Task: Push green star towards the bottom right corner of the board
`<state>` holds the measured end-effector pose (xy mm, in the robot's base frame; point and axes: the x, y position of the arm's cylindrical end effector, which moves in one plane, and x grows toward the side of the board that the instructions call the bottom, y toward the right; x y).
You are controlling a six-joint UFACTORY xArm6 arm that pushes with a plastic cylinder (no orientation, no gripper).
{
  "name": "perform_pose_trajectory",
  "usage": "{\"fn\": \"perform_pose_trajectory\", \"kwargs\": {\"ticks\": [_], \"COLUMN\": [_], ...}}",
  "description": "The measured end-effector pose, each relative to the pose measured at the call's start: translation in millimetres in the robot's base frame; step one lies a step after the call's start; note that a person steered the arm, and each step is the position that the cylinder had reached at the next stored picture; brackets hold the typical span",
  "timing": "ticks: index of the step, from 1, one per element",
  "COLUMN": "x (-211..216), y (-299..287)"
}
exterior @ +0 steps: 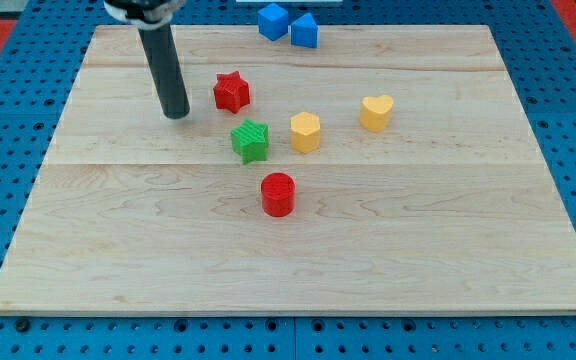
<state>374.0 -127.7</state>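
Observation:
The green star (250, 140) lies near the middle of the wooden board (418, 250). My tip (176, 114) rests on the board up and to the left of the green star, apart from it. The red star (231, 92) sits just right of my tip and above the green star. The rod rises from the tip toward the view's top.
A yellow hexagon (305, 132) sits right beside the green star. A yellow heart (375, 113) is further right. A red cylinder (278, 194) lies below and right of the green star. Two blue blocks (273, 21) (304, 31) sit at the board's top edge.

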Motion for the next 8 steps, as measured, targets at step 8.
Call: {"fn": "perform_pose_trajectory", "kwargs": {"ticks": [8], "x": [87.8], "y": [152.8]}}
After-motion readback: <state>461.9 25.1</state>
